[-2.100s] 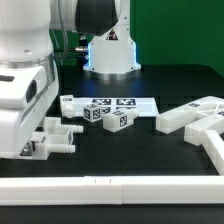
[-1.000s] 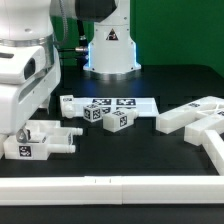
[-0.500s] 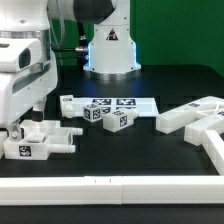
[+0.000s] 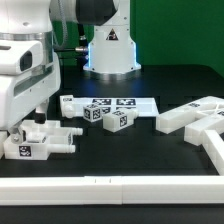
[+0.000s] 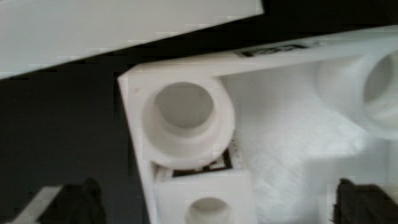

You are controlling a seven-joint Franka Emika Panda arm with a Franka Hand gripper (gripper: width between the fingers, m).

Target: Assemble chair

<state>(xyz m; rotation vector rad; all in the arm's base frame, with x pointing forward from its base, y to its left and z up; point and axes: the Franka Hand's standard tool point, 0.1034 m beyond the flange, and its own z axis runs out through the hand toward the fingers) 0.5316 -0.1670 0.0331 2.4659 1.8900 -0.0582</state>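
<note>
My gripper (image 4: 28,126) hangs low over a white chair part (image 4: 42,141) with a tag on its front face, at the exterior view's lower left. In the wrist view this part (image 5: 285,120) fills the frame, with a round socket (image 5: 187,108) and a smaller hole below it. My gripper (image 5: 217,206) is open. Its dark fingertips (image 5: 71,206) stand wide apart on either side of the part, with a gap showing beside it. Two small tagged blocks (image 4: 108,116) and a short peg piece (image 4: 68,103) lie mid-table. Larger white chair parts (image 4: 195,114) lie at the right.
The marker board (image 4: 135,102) lies flat behind the small blocks. A long white border rail (image 4: 110,190) runs along the front and another rail (image 4: 212,150) angles along the right. The robot base (image 4: 110,50) stands at the back.
My gripper has risen a little over the white part at the lower left and shifted slightly left. In the last half second it moved slightly down and right.
</note>
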